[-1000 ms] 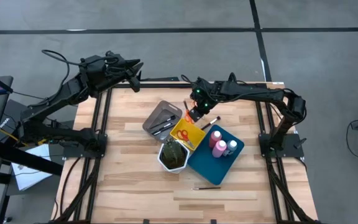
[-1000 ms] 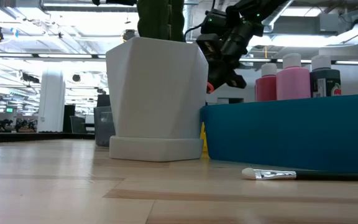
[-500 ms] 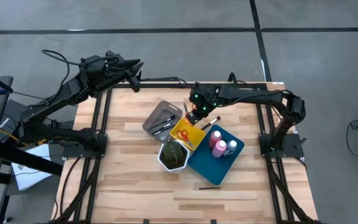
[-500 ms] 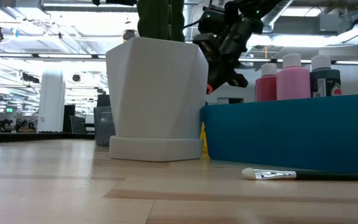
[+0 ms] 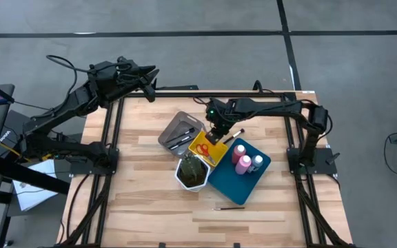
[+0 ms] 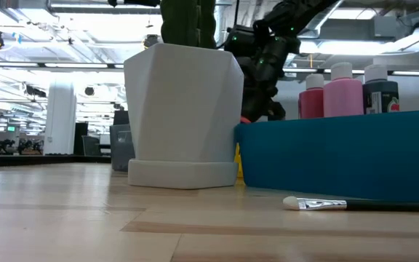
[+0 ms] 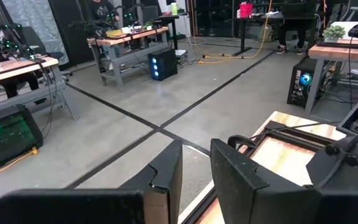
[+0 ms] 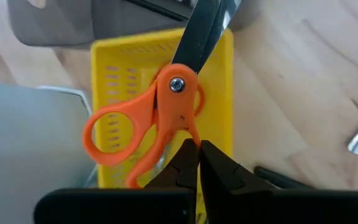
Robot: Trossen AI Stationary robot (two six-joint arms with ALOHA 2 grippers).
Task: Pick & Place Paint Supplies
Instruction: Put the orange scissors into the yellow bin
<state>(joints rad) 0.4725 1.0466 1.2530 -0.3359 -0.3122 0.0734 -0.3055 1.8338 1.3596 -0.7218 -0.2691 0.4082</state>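
Observation:
My right gripper is shut on orange-handled scissors just above the yellow tray, also seen from above. The scissors' dark blades reach past the tray's rim toward the grey tray, which holds dark brushes. Orange-red handles show in the yellow tray from above; they belong to another pair, not the held one. Two pink bottles and a white-capped bottle stand in the blue tray. My left gripper waits open beyond the table's far left corner. My right gripper pinches one handle of the scissors, below the pivot, between its two fingertips. The fingers come slanting down from the table's right side. The other handle loop sticks out free toward the white pot. I cannot tell whether the scissors touch the tray.
A white hexagonal pot with a plant stands against the yellow and blue trays. One brush lies on the bare wood near the front, seen also in the low view. Another brush lies beside the right gripper.
My right gripper has sunk and gone a little toward the table's front edge, down over the yellow tray, staying shut on the scissors, which came down with it.

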